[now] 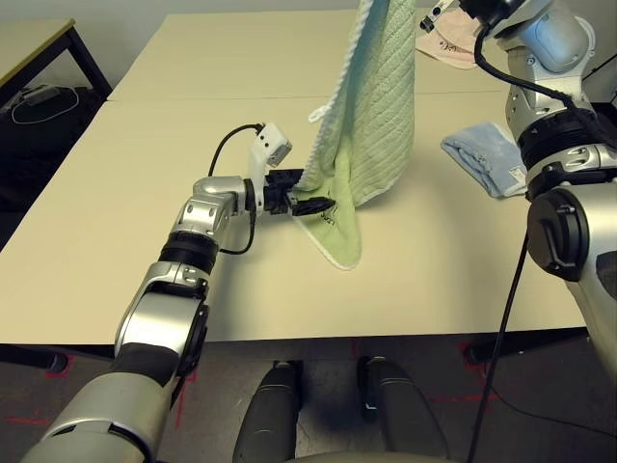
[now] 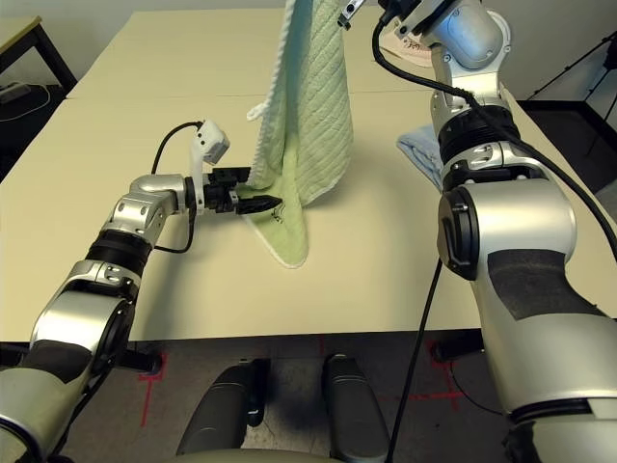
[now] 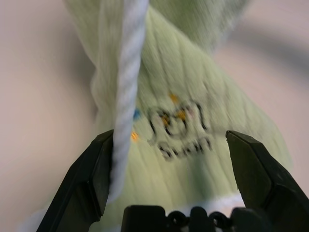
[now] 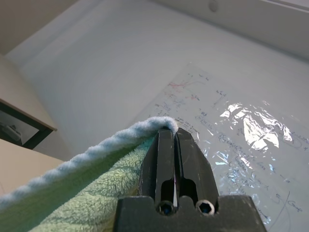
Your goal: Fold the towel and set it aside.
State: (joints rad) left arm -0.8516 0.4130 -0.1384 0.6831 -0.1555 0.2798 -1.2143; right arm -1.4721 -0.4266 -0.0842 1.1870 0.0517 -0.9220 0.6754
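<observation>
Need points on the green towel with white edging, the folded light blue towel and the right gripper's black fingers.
Light green towel with white edging (image 1: pixel 378 135): left eye view, hanging quilted panel.
Folded light blue towel (image 1: pixel 487 159): left eye view, middle of its top face.
Right gripper, black fingers (image 4: pixel 175 133): right wrist view, between the fingertips.

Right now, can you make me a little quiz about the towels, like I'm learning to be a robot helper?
1. True or false: the green towel is lying completely flat on the table.
2. Which gripper is pinching the green towel's edge, the left gripper or the right gripper?
3. Fill in the blank: the word stitched under the little picture on the green towel is ____.

Key: 1. False, it hangs down from above. 2. The right gripper. 3. Swan.
</observation>
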